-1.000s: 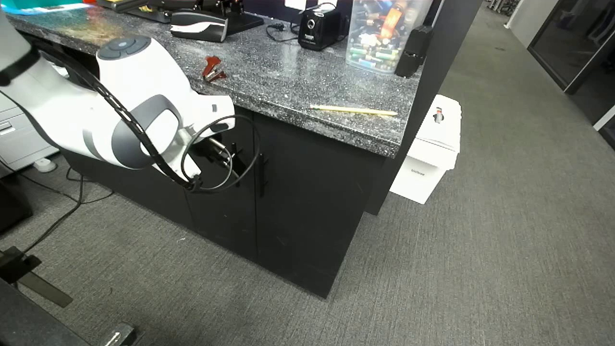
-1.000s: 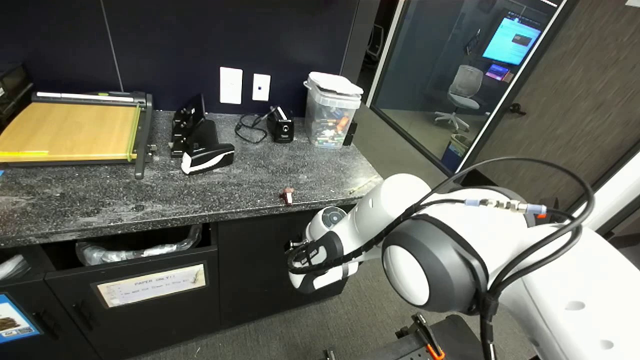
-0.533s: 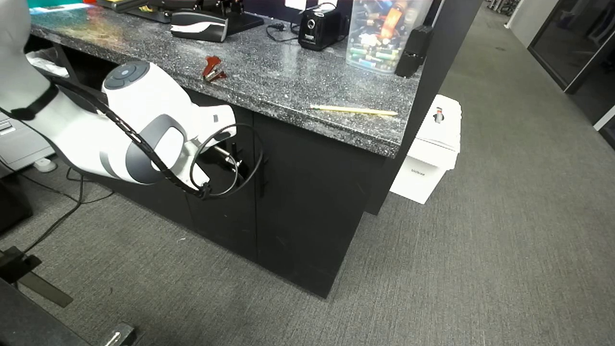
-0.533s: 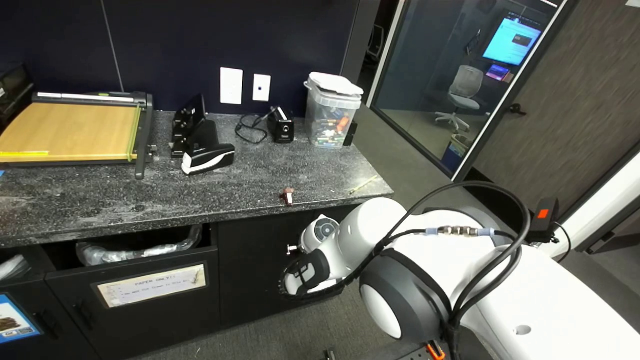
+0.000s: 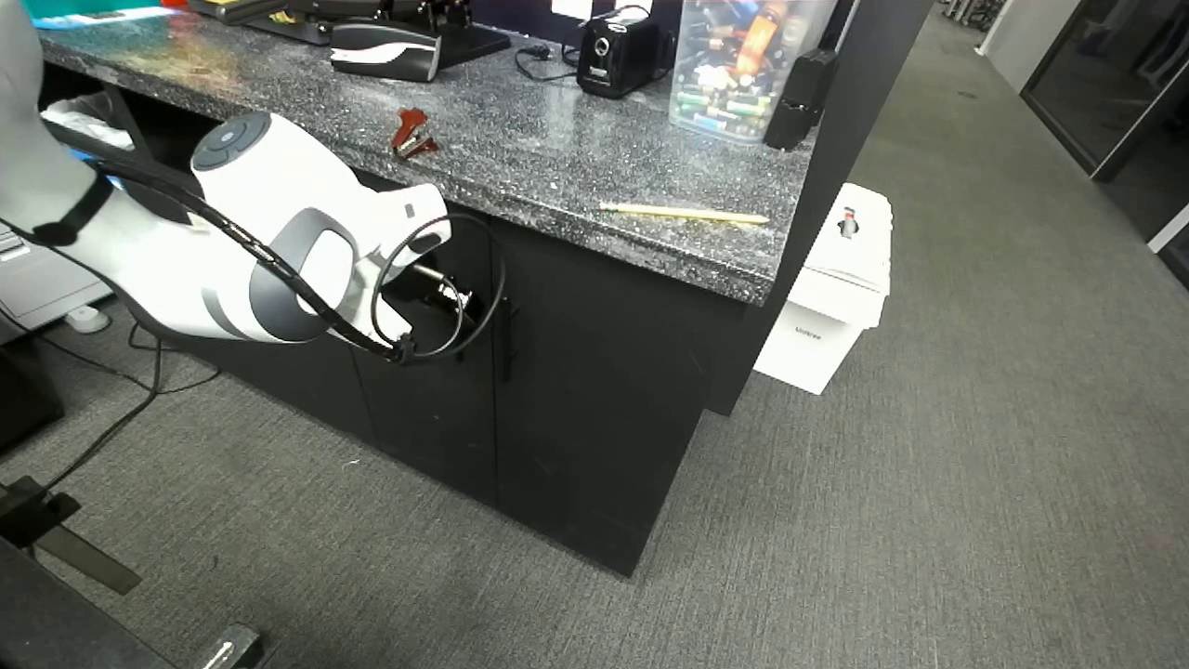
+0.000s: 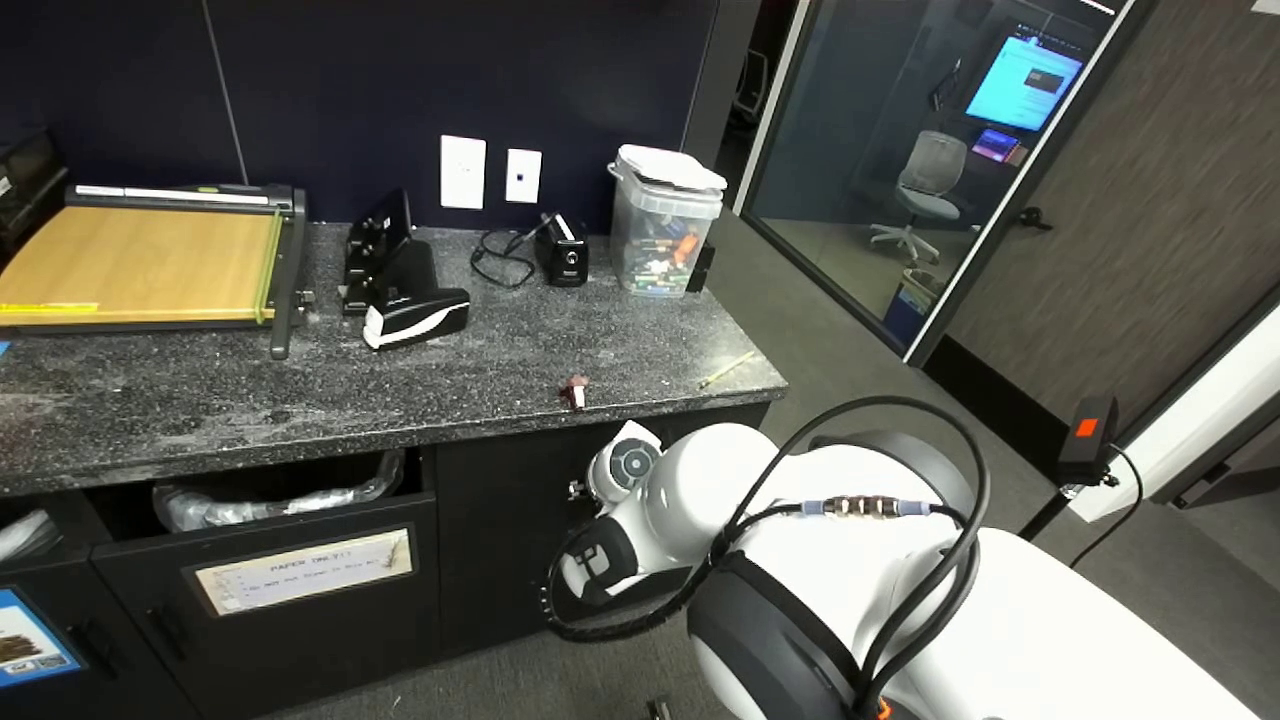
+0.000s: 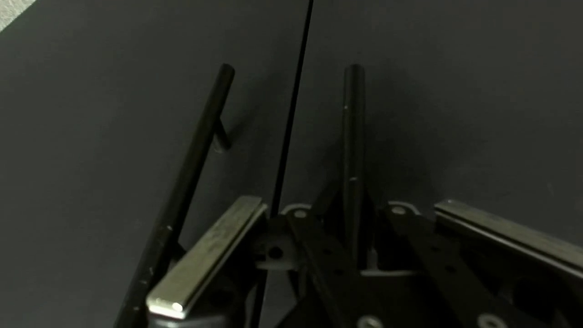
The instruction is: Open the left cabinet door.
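One 2-finger gripper point(image 7: 350, 209) astride 1 black bar handle point(image 7: 354, 136); can't tell if clamped. Behind handle: L cabinet door point(image 5: 427, 409), flush w/ 1 twin door point(image 5: 594, 409) to R in an exterior view. On counter point(image 5: 557, 167) above: 1 staple remover point(image 5: 407, 127), 1 pencil point(image 5: 683, 214).

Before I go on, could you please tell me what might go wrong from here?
The slim bar handle on the left cabinet door shows between the sides of the nearly closed gripper, but how deep is unclear, so the grip could slip.

In the wrist view, one finger shows close to the twin handle on the right cabinet door and might catch it.

In an exterior view, the black cable loop hangs near that twin handle and could snag.
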